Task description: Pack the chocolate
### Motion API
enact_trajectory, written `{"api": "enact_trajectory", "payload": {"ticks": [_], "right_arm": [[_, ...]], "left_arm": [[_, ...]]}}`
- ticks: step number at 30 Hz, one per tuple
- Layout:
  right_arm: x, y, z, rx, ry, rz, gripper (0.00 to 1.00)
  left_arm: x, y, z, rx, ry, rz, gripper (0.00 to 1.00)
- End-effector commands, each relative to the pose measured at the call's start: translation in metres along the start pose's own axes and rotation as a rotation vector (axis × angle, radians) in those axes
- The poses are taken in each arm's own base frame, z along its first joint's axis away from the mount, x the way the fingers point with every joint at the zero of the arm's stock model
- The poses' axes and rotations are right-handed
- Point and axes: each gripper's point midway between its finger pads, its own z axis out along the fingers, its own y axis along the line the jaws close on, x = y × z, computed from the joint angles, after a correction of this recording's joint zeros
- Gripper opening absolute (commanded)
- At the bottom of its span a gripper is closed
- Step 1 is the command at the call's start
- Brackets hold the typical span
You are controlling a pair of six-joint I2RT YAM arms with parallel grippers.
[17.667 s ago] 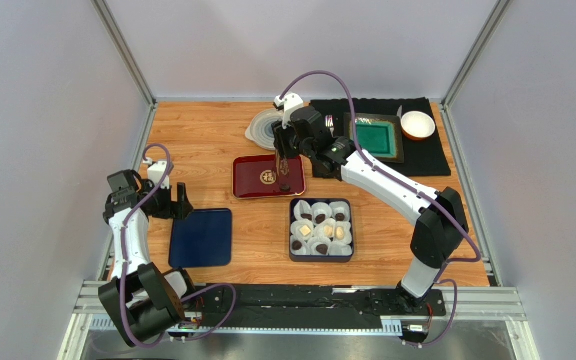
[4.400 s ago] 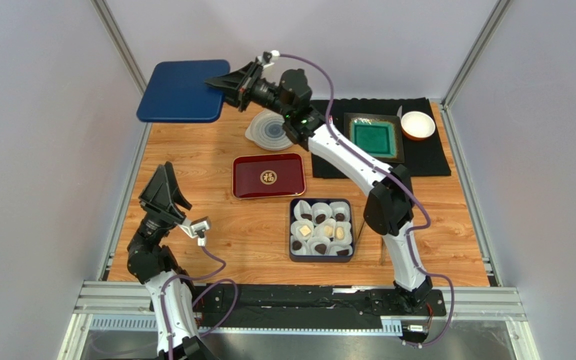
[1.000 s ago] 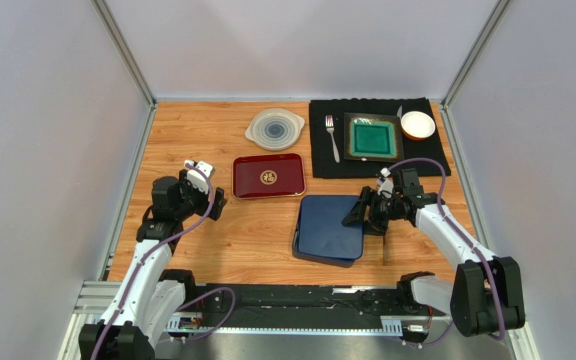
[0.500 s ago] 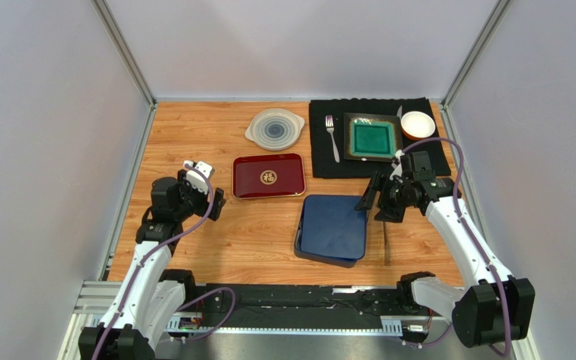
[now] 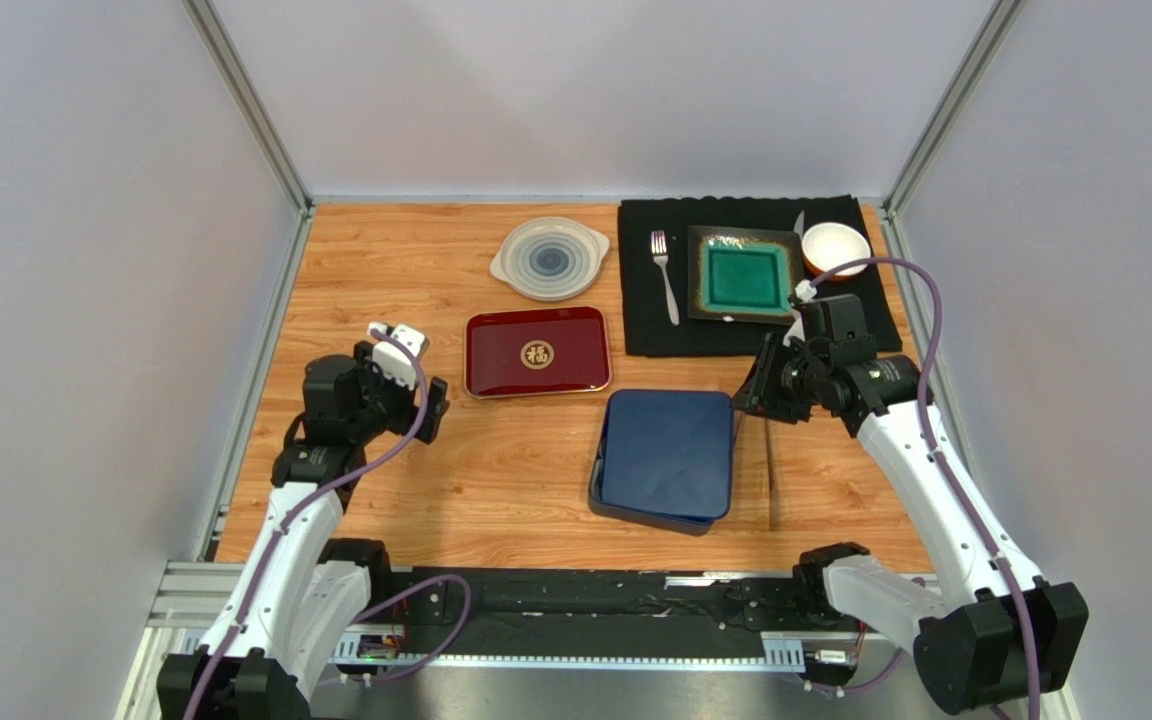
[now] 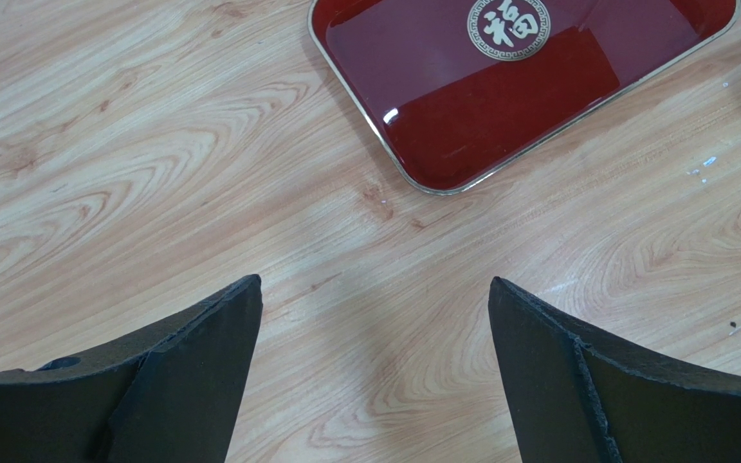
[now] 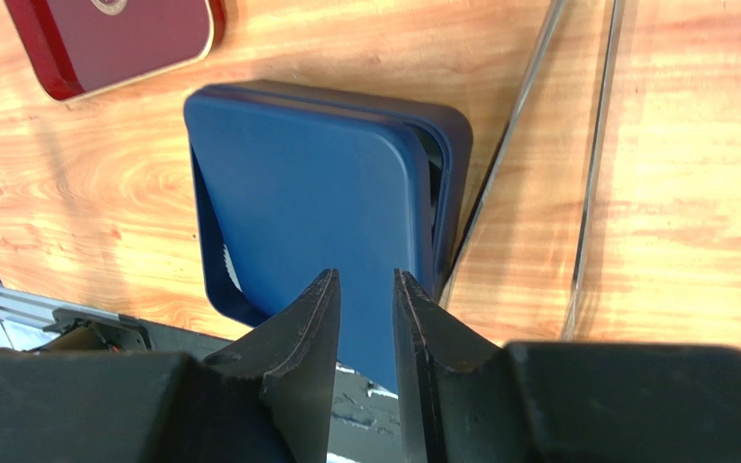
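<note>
The chocolate is hidden under a dark blue lid [image 5: 668,450] that lies slightly askew on the dark blue box [image 7: 447,164]. The lid also shows in the right wrist view [image 7: 307,203], with a sliver of white paper at the box's left edge. My right gripper [image 5: 760,393] hovers above the box's right side, off the lid; its jaws [image 7: 365,278] stand a narrow gap apart with nothing between them. My left gripper [image 5: 425,393] is wide open and empty [image 6: 374,285] over bare wood, left of the red tray [image 5: 537,353].
Two thin metal sticks [image 5: 769,473] lie on the wood just right of the box. At the back stand a clear round dish [image 5: 549,257] and a black mat [image 5: 868,323] with a fork [image 5: 665,273], a green plate [image 5: 748,278] and a white bowl [image 5: 835,249].
My right gripper has risen and drawn back to the right, away from the lid, and its jaws have narrowed. The lid is now on the box. The left arm has moved.
</note>
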Motion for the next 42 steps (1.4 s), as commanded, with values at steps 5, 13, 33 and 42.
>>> {"api": "enact_trajectory", "payload": {"ticks": [5,13,33,42], "right_arm": [[-0.026,0.009,0.017,-0.027,-0.062,-0.016,0.30],[-0.016,-0.002,0.041,0.013,0.009,0.007,0.29],[0.008,-0.028,0.073,0.103,0.105,0.044,0.28],[0.016,-0.026,0.067,0.079,0.104,0.046,0.28]], "left_arm": [[-0.017,0.003,-0.003,-0.009,-0.035,0.030,0.96],[-0.016,0.006,-0.005,-0.026,-0.038,0.047,0.96],[-0.018,0.004,-0.010,-0.026,-0.048,0.055,0.96],[-0.019,0.003,-0.010,-0.021,-0.053,0.053,0.97]]}}
